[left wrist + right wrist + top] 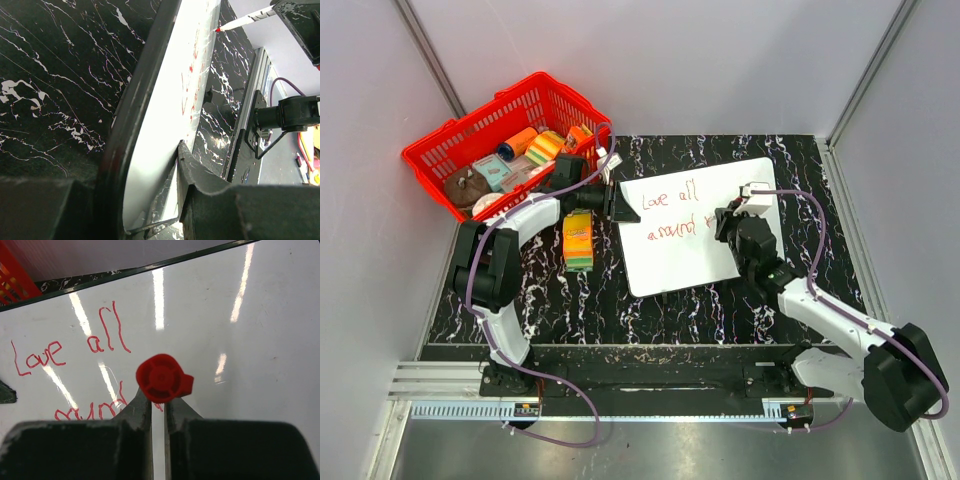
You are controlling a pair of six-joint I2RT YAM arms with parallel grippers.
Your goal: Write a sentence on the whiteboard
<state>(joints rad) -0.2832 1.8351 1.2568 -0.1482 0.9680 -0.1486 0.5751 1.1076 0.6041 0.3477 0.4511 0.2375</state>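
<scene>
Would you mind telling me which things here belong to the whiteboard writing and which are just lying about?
In use: whiteboard, clamped at its edge by left gripper; red sentence; red-capped marker pen in right gripper.
Lying about: red basket of assorted items; yellow-and-green pack on the table.

Grey walls (670, 60), blk marbled tabletop (570, 300)

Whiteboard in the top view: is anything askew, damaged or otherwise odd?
The whiteboard lies skewed, its edges not square with the table; the left tool clamps its left edge. No damage or spill shows.
</scene>
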